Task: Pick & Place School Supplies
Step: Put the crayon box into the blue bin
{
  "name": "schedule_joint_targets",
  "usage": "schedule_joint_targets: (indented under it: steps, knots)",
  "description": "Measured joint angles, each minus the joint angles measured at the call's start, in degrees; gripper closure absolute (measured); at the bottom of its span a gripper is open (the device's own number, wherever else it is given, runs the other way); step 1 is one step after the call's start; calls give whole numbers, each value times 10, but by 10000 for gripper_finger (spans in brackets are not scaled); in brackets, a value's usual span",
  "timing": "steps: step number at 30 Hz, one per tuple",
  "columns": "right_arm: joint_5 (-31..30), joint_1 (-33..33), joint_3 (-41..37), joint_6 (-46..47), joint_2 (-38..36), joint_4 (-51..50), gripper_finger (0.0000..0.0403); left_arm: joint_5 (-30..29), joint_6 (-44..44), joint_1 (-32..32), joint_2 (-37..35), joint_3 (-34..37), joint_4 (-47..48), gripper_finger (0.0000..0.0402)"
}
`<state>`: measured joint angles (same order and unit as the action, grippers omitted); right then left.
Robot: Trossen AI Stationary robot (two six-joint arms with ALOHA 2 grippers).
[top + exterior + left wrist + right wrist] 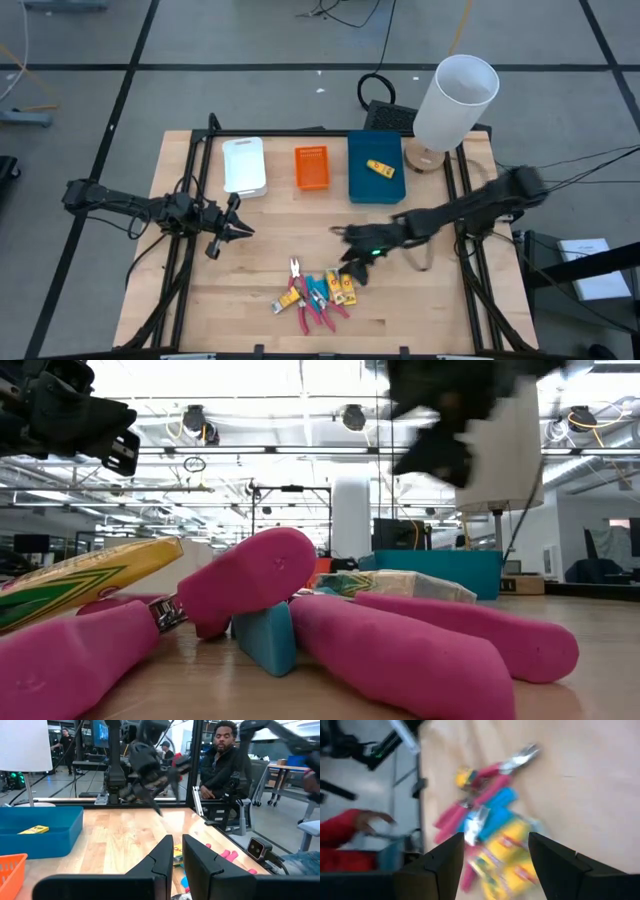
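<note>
The school supplies lie in one pile [315,292] near the table's near edge: pink-handled tools [400,650], a light-blue piece [265,640] and yellow packets [510,852]. One more yellow packet [379,168] lies inside the blue tray [375,185]. My right gripper [496,837] hovers just above the pile's right side, half open and holding nothing. My left gripper [238,225] waits over the table's left part, well left of the pile. It points toward the pile, its fingers [165,855] only narrowly apart.
A white tray [244,165], an orange tray [311,167] and the blue tray stand in a row along the far side. A tall white cylinder [455,100] stands at the far right corner. A person [225,760] sits beyond the table's right edge. Bare wood lies between the trays and the pile.
</note>
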<state>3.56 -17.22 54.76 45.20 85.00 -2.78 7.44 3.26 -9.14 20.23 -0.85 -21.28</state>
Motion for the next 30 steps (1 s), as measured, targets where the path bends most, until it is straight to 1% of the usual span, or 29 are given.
schedule_joint_targets:
  steps: [2,6,8,11,17,19,23,27,30]
  knots:
    - [-77,-23,-67,-4,-77,9,190,0,0,0,0,0,0,355]
    - [-221,-67,-185,-44,-232,67,190,0,0,0,0,0,0,355]
    - [-263,-82,-235,-79,-296,88,190,0,0,0,0,0,0,355]
    - [-305,-92,-289,-135,-379,114,190,0,0,0,0,0,0,355]
    - [-337,-91,-363,-266,-494,120,190,0,5,0,0,0,0,355]
    - [-338,-91,-385,-300,-527,141,190,0,16,0,0,0,0,355]
    - [-338,-91,-430,-360,-591,184,190,0,78,0,0,0,-1,355]
    - [-338,-91,-468,-405,-655,215,190,0,114,0,0,0,-26,355]
    - [-338,-91,-488,-440,-697,218,190,0,155,0,0,0,-40,355]
